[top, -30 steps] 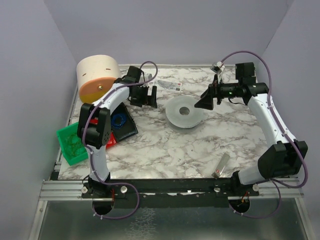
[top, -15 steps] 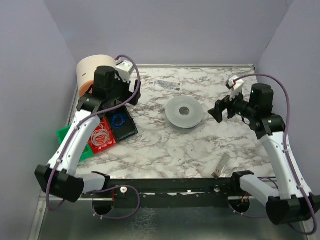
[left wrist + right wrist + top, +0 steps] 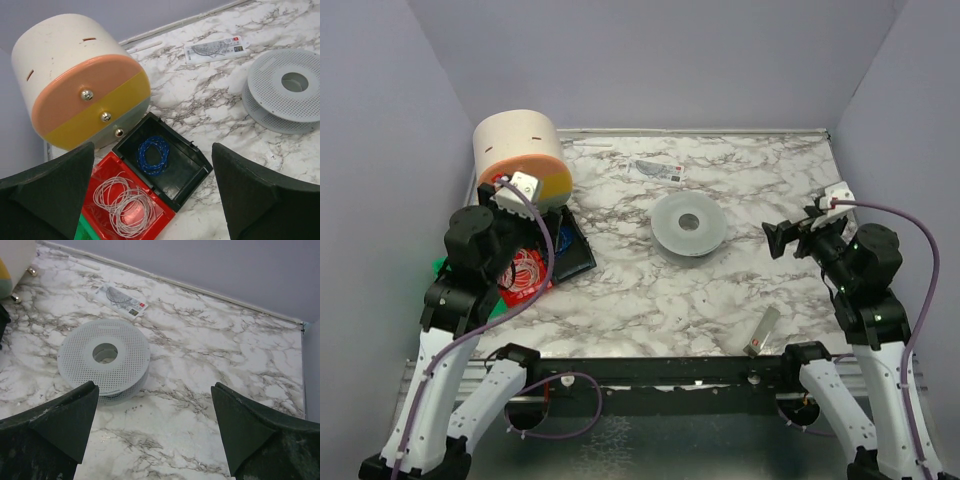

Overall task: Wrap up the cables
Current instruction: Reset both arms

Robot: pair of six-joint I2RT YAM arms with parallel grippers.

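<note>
You are looking at three containers grouped at the left of the marble-patterned table. The open black plastic box is holding a small blue coiled cord. Just beside it and touching it, the red plastic tray is holding a loose white-pink coiled cord. The green plastic bin is showing only a sliver at the frame's bottom edge in the left wrist view, and in the top view the left arm is covering most of it, so you cannot tell what it is holding. You cannot tell where the thin dark grey cable is lying; no view is showing it clearly. Behind the boxes, the big cream cylinder with an orange and yellow end face is lying on its side, three metal studs showing on that face. The grey perforated plastic spool is lying flat near the middle of the table, well apart from the boxes. Beyond it, a white printed packet is carrying a half-round scale drawing and a red mark, but its writing is too small to read. A small clear tube is lying near the front edge. Your left pincer is hanging above the boxes with its jaws spread wide, gripping nothing. Your right pincer is hanging above the table's right side, jaws likewise spread wide and gripping nothing.
</note>
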